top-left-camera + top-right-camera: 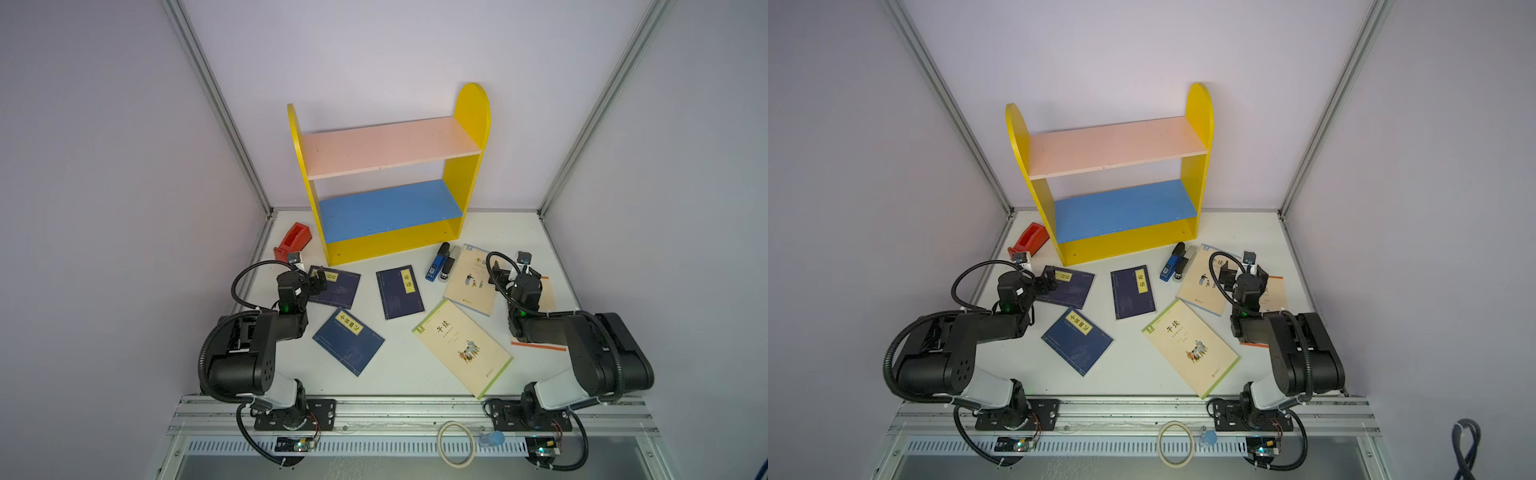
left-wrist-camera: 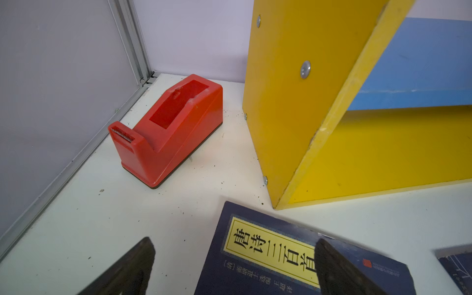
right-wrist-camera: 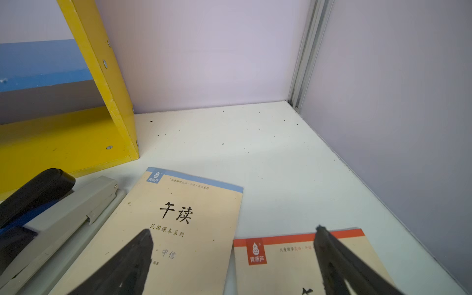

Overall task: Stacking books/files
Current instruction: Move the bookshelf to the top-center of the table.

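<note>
So both arms are sitting folded low. The left gripper is hovering, jaws wide apart, over the left navy book. The right gripper is hanging spread too, above the blue-edged cream book and the orange-edged cream book. Nearest, a green-edged cream book and a front navy book are lying flat, askew. The middle navy book is lying farther back, before the shelf.

I'm seeing soft, even light coming from above, leaving only faint shadows beside the yellow wooden shelf unit. In both top views the silver aluminium frame posts are splaying outward toward the edges. In the wrist views the black fingers are showing blurred.
</note>
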You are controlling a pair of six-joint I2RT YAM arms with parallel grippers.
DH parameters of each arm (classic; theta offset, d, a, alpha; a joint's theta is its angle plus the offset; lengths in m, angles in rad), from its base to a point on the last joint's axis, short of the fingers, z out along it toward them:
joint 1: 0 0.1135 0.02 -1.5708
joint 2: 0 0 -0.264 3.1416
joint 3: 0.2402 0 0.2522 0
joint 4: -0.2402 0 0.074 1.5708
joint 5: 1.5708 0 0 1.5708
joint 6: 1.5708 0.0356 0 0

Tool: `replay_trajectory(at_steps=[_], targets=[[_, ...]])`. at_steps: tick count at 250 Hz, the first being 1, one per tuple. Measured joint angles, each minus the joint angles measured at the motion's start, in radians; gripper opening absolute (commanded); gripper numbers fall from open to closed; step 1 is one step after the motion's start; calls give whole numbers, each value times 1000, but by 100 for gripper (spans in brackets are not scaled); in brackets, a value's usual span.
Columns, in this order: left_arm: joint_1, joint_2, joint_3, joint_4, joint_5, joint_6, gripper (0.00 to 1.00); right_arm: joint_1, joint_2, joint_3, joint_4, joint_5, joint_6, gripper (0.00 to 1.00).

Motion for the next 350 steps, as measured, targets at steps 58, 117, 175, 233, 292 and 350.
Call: replay_trajectory(at_steps=[58,117,175,233,292,350], targets=[[0,0,0,0,0,0,100,0,0,0,0,0,0,99],[0,0,0,0,0,0,100,0,0,0,0,0,0,99],[0,0,0,0,0,0,100,0,-5,-24,18,-7,-1,99],[-2,0,0,0,0,0,100,0,-8,-68,80,-16,-2,99],[-56,-46,-51,23,-85,10,100,13,-123,-78,51,-26,-18,99],[-135,-335,18,-190,-217,-8,100,66,-335,51,-185,14,-19,99]])
